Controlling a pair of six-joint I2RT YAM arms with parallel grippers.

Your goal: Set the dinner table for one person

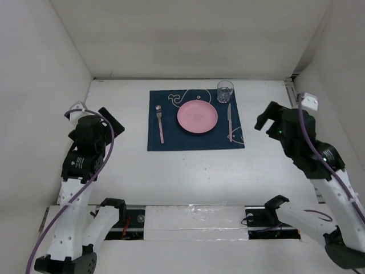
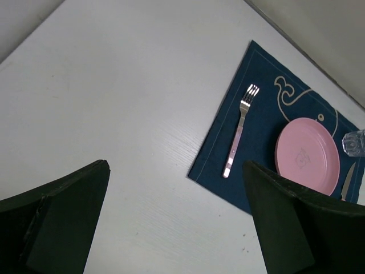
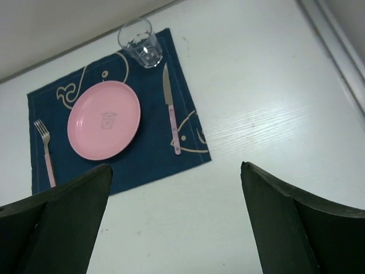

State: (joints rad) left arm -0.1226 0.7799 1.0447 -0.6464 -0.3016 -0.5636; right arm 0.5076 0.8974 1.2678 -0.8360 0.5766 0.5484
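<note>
Setting looks done on the white counter (image 1: 188,171) spanning the view, left fingers (image 2: 57,222) and right fingers (image 3: 285,222) both spread empty, so the only worry is a careless swing from the right tipping the glass (image 1: 225,91) at 1 o'clock of the pink plate (image 1: 197,116).

Twin arms in white and black, each trailed by a purple cable.

The left arm (image 1: 71,197) and the right arm (image 1: 337,198) share one build: smooth white link shells dotted with small dark screw holes, joined by chunky black joint housings and set on black bases. A thin purple cable (image 1: 112,137) runs along the left arm to a white connector (image 1: 76,107). The right arm's cable (image 1: 300,120) ends at a similar white plug (image 1: 309,101). A speck on the right arm's black wrist may be a green light (image 1: 280,132). The left gripper (image 2: 175,171) and the right gripper (image 3: 175,168) have broad, matte, near-black, wedge-shaped fingers (image 2: 57,222) with flat faces.
</note>
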